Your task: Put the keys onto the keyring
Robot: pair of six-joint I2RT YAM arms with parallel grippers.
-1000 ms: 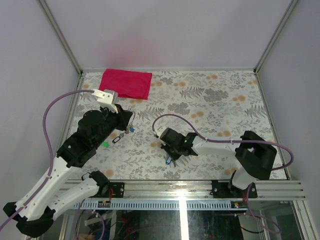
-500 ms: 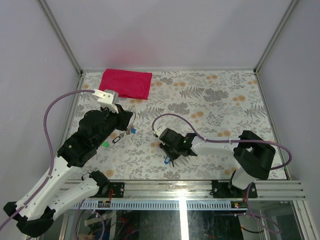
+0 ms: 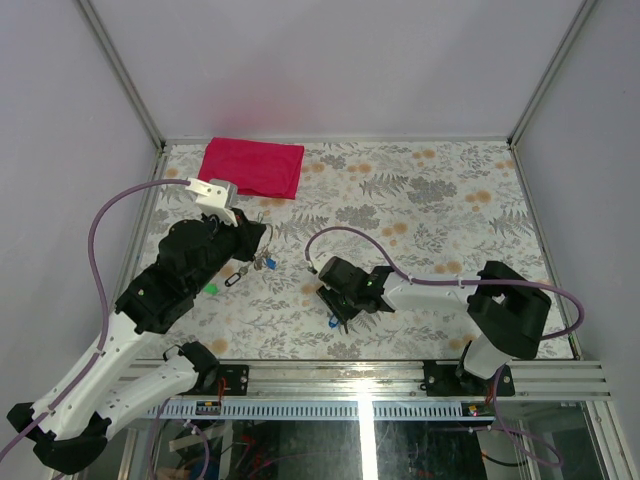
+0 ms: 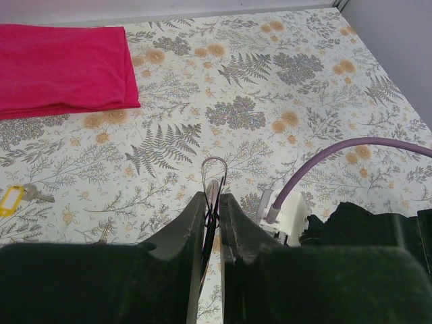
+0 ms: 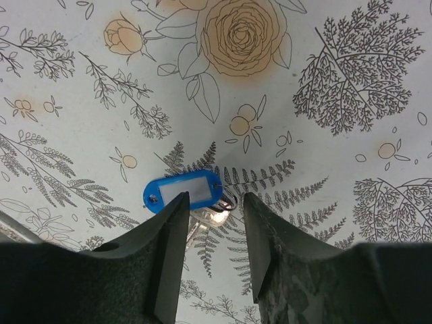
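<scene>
Now our right tool [image 5: 210,219] stands wide where a second ago it was pinched shut. The blue-headed key [image 5: 183,191] lies flat on the tabletop [image 5: 324,169] just ahead of its fingers, gripped by nothing. Our left tool [image 4: 213,202] stays narrow, clamped on the keyring [image 4: 214,169], whose wire loop pokes out above the fingertips. We judge this key is let go unthreaded, so it needs a fresh grasp before it can meet the ring.

1. The top external camera looks down from above the near edge over the whole table [image 3: 450,200], with the red cloth [image 3: 252,168] far left.
2. The left wrist camera faces low toward that cloth, so both views share it.
3. The right wrist camera looks straight down, close, well apart from the cloth.
</scene>
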